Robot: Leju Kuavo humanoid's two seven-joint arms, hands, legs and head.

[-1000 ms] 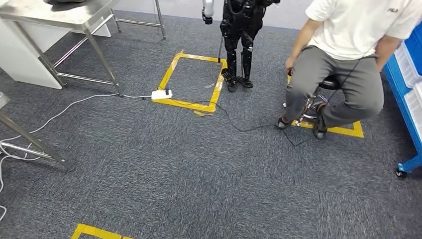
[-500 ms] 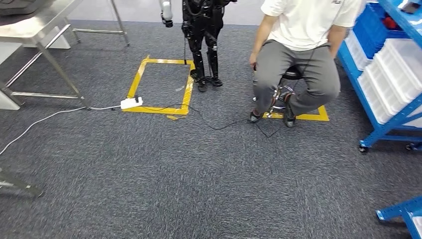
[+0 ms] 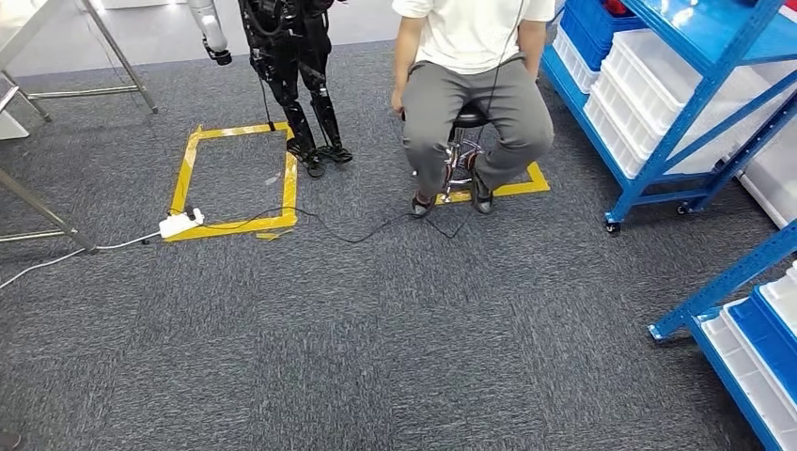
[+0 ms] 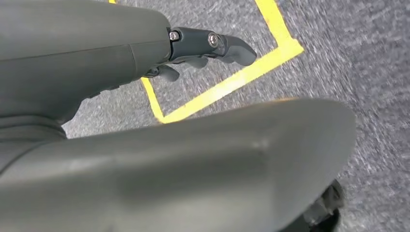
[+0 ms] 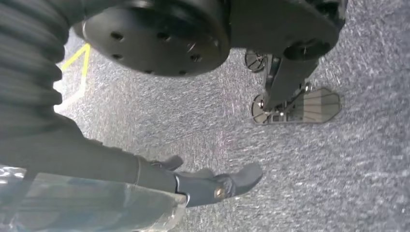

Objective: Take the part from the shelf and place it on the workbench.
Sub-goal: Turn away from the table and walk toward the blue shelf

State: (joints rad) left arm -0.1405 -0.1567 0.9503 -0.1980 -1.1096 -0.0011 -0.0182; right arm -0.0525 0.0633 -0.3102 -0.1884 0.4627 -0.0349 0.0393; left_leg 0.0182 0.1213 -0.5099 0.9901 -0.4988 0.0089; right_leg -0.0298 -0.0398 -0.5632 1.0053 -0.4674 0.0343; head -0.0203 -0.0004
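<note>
grey carpet (image 3: 395, 329) ahead | blue shelf (image 3: 691, 70) on my right | left hand (image 4: 145, 63) fingers apart, empty | right hand (image 5: 159, 186) open, empty

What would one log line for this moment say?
stage: not yet at shelf | left hand: empty, fingers apart | right hand: empty | blue shelf: ahead right | person: seated nearby

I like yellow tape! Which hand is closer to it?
Left. The left hand hangs over a tape corner; the right hand hangs over carpet, tape farther off.
</note>
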